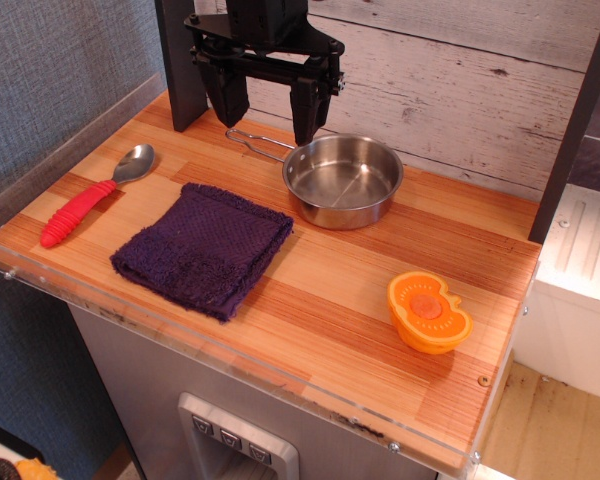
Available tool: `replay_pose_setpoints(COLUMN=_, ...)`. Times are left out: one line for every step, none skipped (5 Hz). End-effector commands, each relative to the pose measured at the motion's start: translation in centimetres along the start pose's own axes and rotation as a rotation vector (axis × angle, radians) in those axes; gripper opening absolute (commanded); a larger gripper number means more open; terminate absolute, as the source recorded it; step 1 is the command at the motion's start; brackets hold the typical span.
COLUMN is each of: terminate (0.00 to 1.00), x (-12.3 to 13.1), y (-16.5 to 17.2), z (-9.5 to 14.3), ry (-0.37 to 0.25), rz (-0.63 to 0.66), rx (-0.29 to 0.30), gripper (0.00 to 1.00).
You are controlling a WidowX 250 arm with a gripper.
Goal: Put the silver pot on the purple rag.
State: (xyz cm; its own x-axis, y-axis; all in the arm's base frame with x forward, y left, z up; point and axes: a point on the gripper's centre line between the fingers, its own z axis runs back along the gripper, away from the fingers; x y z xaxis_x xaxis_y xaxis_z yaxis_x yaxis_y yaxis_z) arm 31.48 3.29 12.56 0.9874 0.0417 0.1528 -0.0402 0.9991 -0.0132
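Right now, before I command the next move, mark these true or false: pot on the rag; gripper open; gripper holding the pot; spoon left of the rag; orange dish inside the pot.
1. The silver pot sits on the purple rag. False: it stands on bare wood beside the rag.
2. The gripper is open. True.
3. The gripper holds the pot. False: it hangs above the wire handle, empty.
4. The spoon lies left of the rag. True.
5. The orange dish is inside the pot. False: it stands apart, near the front right.
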Motion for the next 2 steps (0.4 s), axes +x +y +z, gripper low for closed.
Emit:
replay_pose_setpoints(terminate=0.0, x=0.0, y=0.0, z=0.0, ry=0.0, rz=0.0, rx=0.0, gripper=1.0)
replay_pose_setpoints(terminate=0.0, x=2.1, y=-1.9, z=-1.9, ry=-0.029, rz=-0.053, rx=0.018, gripper=1.0)
